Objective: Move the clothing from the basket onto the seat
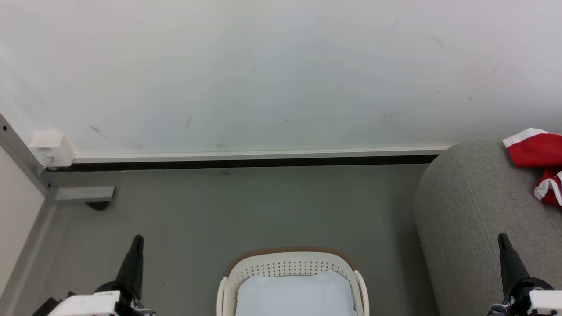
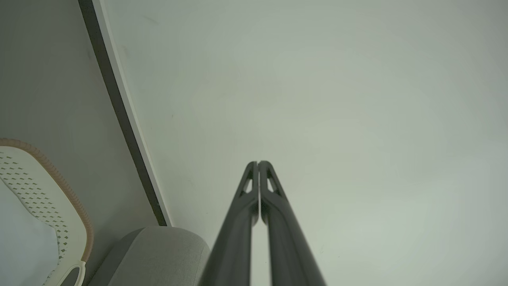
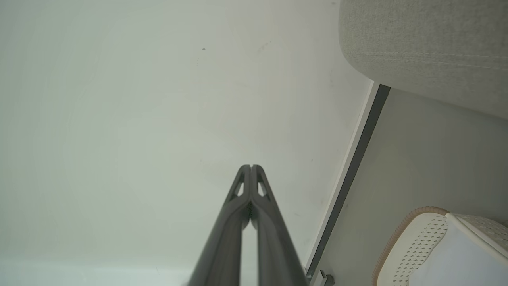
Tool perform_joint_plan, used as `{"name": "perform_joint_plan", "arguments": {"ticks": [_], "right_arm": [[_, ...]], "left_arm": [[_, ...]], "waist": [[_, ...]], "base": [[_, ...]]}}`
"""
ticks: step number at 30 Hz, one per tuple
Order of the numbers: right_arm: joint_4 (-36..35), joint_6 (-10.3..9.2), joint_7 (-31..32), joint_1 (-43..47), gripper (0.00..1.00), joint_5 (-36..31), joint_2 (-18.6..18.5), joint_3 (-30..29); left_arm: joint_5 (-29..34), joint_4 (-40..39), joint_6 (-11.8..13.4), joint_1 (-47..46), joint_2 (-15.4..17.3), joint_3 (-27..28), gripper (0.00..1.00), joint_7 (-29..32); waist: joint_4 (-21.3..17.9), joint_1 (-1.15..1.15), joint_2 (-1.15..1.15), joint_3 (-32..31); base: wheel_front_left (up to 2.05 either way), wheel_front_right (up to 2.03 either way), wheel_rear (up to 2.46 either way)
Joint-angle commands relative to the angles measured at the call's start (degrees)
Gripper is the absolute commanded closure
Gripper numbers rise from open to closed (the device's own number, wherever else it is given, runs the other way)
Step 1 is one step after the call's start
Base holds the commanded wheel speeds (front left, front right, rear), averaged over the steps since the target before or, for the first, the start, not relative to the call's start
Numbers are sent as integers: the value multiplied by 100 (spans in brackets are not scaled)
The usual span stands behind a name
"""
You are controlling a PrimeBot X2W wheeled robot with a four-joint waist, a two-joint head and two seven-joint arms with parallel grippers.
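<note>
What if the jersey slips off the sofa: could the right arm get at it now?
Probably yes: the jersey lies on the sofa ahead of the right gripper, nothing between; its jaws are shut.

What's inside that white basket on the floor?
Inside the basket lies a pale blue-white cloth pad, covering its bottom. Anything beneath the pad is hidden, and the basket's near end is out of frame.

even soft light, sharp, wrist-cam edge distortion
</note>
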Motion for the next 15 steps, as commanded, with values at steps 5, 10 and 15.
{"name": "perform_joint_plan", "arguments": {"ticks": [5,10,15], "right_arm": [[-28,-12,22,-66,100,9,-37,-21],[-28,-12,22,-66,100,9,-37,-21],[-28,-12,22,-66,100,9,-37,-20]], "left_arm": [[-69,-19,-24,-47,42,12,100,19],[-70,-19,-24,-47,42,12,100,19],[-70,-19,-24,-47,42,12,100,19]], "waist": [[0,0,0,0],[0,0,0,0],[0,0,0,0]], "base": [[0,0,0],[0,0,0],[0,0,0]]}}
